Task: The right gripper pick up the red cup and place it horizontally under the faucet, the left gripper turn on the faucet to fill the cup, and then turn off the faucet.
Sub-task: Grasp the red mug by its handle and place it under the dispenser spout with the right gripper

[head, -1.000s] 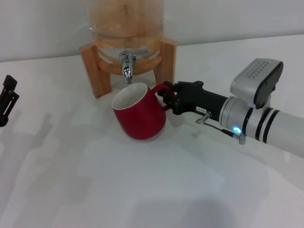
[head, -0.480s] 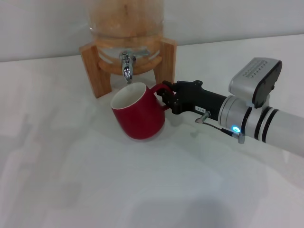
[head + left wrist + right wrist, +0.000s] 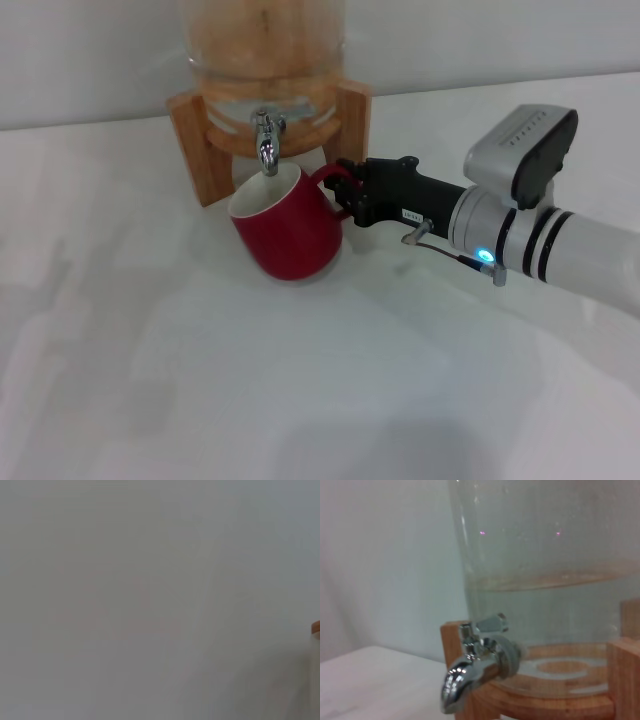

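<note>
This looks like a staged test bench in a lab or demo room more than a lived-in kitchen. A plain white tabletop (image 3: pixel 250 380) runs back to a bare, pale wall (image 3: pixel 480 40) with no cupboards, tiles or sink anywhere on it. The only furnishing is a glass drink dispenser (image 3: pixel 545 555) partly filled with clear liquid, seated in a wooden stand (image 3: pixel 195 140), with a small chrome tap (image 3: pixel 267 140) at its front. A single red mug (image 3: pixel 290 235) sits below the tap. A robot arm (image 3: pixel 540 240) with a lit blue indicator reaches across the tabletop.
</note>
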Robot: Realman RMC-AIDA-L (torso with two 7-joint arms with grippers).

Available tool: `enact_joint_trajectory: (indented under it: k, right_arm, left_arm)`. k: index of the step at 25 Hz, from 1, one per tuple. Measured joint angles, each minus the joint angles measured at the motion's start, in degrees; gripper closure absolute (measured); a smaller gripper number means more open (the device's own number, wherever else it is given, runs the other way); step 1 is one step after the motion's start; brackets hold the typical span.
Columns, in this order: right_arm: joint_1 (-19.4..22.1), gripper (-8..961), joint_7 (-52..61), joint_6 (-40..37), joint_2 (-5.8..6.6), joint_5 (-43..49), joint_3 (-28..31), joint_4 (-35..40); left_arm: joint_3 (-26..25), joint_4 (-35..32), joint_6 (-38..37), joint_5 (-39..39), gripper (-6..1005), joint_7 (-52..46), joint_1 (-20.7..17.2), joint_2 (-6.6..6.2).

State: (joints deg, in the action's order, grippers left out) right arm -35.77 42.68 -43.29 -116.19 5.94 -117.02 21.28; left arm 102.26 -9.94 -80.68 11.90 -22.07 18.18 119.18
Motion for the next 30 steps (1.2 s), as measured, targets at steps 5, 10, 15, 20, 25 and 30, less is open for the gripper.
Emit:
enact_joint_trajectory:
  k: [5,10,15,20,25,30]
  right_arm:
    - [-0.50,773,-0.12,1.09,0.00,-1.06,-0.08,-0.31]
    - [-0.44,776,-0.21,1.16,0.00,-1.30,-0.02,-0.49]
    - [0.14,779,-0.23,1.18,0.00,-1.31,0.03,-0.49]
    - [0.32,782,-0.23,1.20,0.00,-1.31,0.03,-0.49]
    - [0.28,788,-0.24,1.20,0.00,-1.31,-0.31,-0.48]
    - [0.31,790,-0.23,1.11,0.00,-0.98,-0.38,-0.44]
  left_arm:
    - [0.04,-0.02,0.00,-0.04,151,-0.11,-0.01,0.10]
    - [0.06,-0.07,0.00,-0.04,151,-0.13,0.02,0.15]
    - [0.13,0.02,0.00,-0.09,151,-0.15,0.40,0.17]
    - [0.13,-0.01,0.00,-0.18,151,-0.17,0.45,0.18]
    - [0.22,-0.04,0.00,-0.21,151,-0.17,0.45,0.18]
    - [0.22,0.05,0.00,-0.21,151,-0.17,0.45,0.18]
